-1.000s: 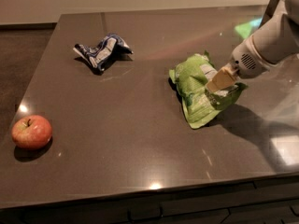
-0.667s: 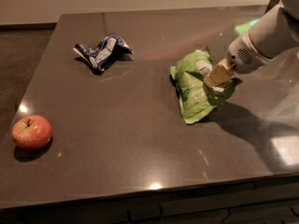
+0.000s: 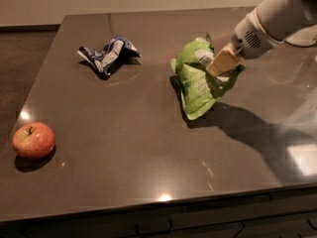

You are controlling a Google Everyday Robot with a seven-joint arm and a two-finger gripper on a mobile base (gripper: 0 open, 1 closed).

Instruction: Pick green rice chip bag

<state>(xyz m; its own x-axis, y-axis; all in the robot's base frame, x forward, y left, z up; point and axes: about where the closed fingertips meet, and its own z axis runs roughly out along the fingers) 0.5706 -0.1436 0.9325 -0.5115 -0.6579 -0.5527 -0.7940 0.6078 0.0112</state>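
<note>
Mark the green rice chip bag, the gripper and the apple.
green rice chip bag [image 3: 197, 89]: camera view, lower green panel.
gripper [image 3: 219, 66]: camera view, tan tip at the bag's upper right part.
apple [image 3: 33, 140]: camera view, middle of its red skin.

Gripper [image 3: 222, 63] upper right of centre, fingers clamped on green rice chip bag [image 3: 197, 86]. Blue-white bag [image 3: 108, 54] upper left, apple [image 3: 33, 140] lower left, both on dark table [image 3: 129, 152].
</note>
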